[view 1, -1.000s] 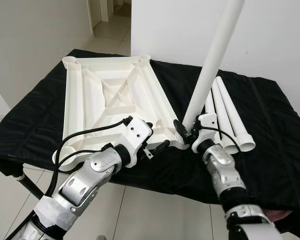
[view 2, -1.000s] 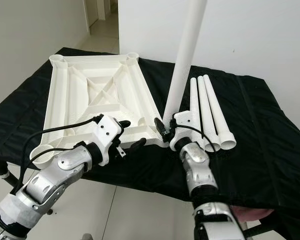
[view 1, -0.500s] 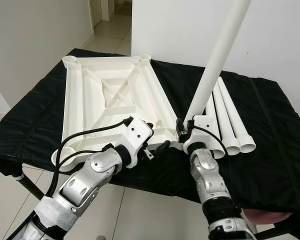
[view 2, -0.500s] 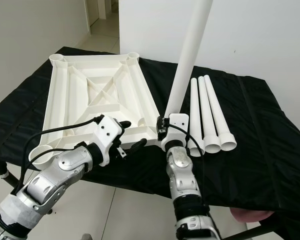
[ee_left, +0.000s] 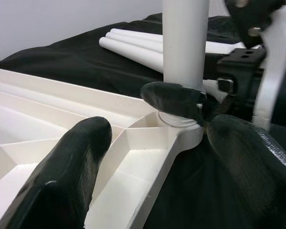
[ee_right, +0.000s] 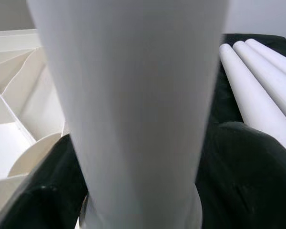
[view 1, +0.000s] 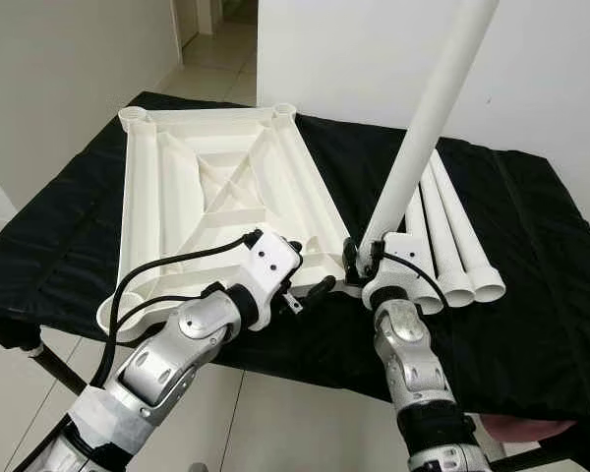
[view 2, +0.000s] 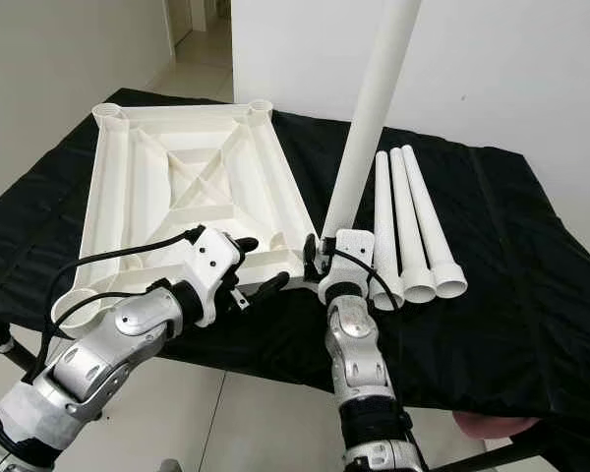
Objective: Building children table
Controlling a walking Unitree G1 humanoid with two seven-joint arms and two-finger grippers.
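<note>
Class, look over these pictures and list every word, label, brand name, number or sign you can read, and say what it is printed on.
None: no readable text shows anywhere.
White tabletop: plain ribbed plastic, no marks.
Upright leg and the three loose legs: plain white.
Black cloth: unprinted.
Left gripper and right gripper: no legible label.

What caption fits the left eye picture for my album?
Right tool stands a white leg in the upside-down tabletop's corner socket.

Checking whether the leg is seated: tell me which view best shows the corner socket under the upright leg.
Left wrist view: the corner socket sits unobstructed under the upright leg. In the eye views the right gripper hides it. The right wrist view catches its rim beneath the leg.
</note>
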